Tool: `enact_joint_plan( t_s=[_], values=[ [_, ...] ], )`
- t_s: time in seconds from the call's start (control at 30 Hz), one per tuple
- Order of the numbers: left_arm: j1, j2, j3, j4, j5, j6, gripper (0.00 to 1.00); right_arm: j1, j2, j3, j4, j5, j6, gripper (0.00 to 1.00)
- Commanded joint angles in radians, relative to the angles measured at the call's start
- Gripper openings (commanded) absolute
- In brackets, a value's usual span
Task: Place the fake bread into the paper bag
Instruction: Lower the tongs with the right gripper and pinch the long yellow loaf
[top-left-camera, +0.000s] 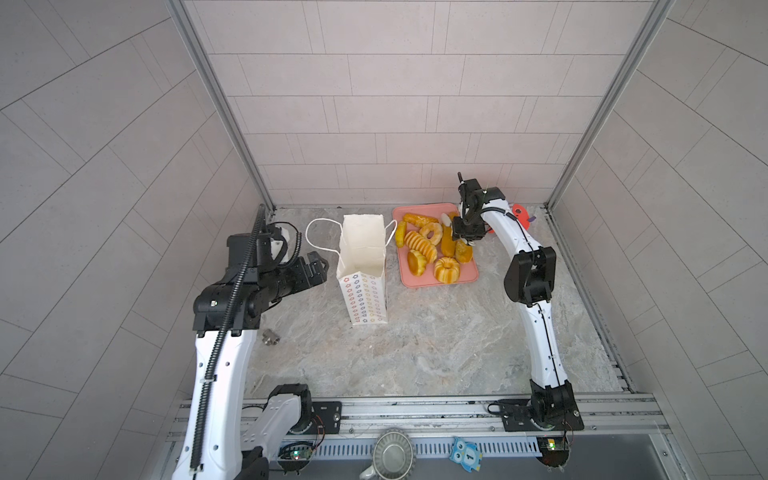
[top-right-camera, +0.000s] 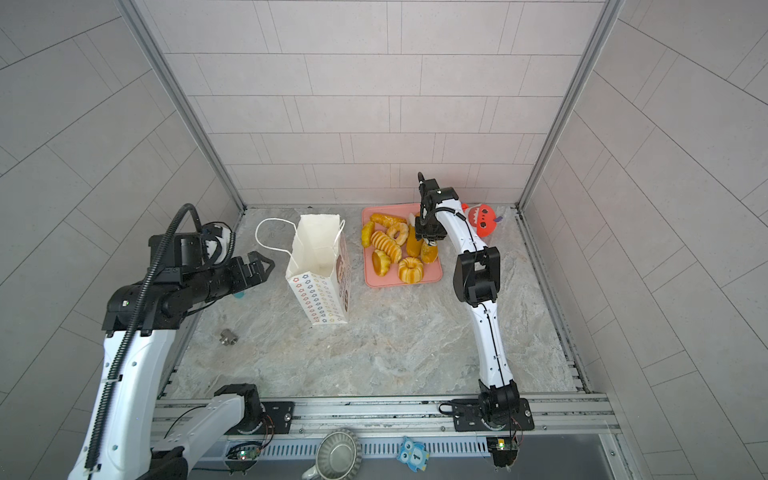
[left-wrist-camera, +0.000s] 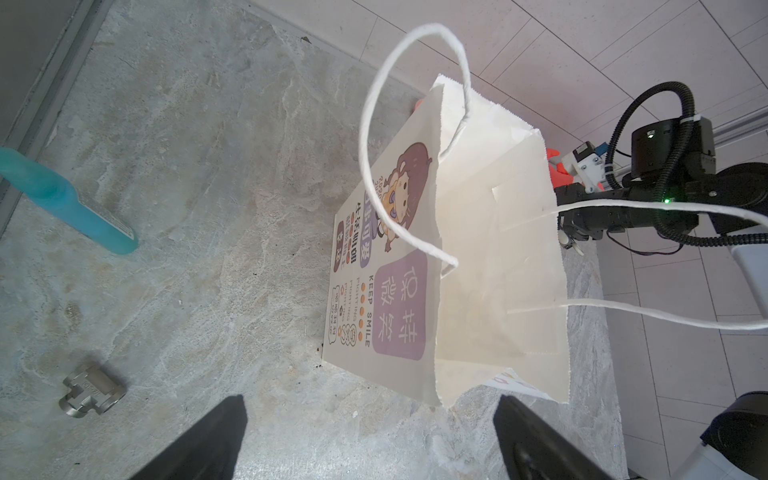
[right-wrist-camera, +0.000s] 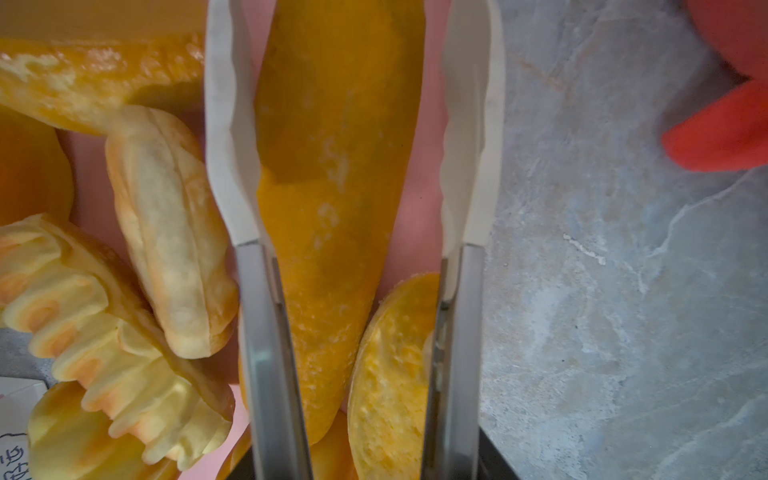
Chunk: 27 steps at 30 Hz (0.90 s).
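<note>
"So, how far along are we with the paper bag (top-left-camera: 361, 249)?"

"Barely begun, we judge. It stands upright on the table (top-left-camera: 415, 353), mouth open, and we see nothing inside it. All the fake bread (top-left-camera: 422, 249) we can see lies on the pink tray (top-left-camera: 468, 272) just beside the bag, on our right arm's side."

"And our pincers?"

"Our right pincer (right-wrist-camera: 347, 104) sits among that bread, its jaws either side of the long loaf (right-wrist-camera: 332, 216). One touches it and a strip of pink shows at the other, so it is not clamped. Our left pincer (left-wrist-camera: 370, 411) hangs released near the bag's opposite side, holding nothing."

"What is left?"

"Everything: grip this loaf, carry it over the bag's mouth, drop it, then repeat for each remaining piece."
</note>
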Motion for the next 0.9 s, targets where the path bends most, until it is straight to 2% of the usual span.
enact_joint_plan(
  t_s=[0.0,0.33,0.87],
  values=[
    [0.0,-0.011,-0.013,-0.004,-0.006,0.008,1.0,-0.009,0.014,0.026,0.004,-0.019,0.015,0.53],
    [0.0,-0.011,-0.011,-0.007,-0.005,-0.001,1.0,-0.017,0.002,0.045,0.002,-0.041,0.023,0.41],
    [0.001,-0.007,0.003,-0.003,0.019,-0.016,1.0,-0.015,-0.115,0.045,-0.001,-0.045,0.031,0.37]
  ],
)
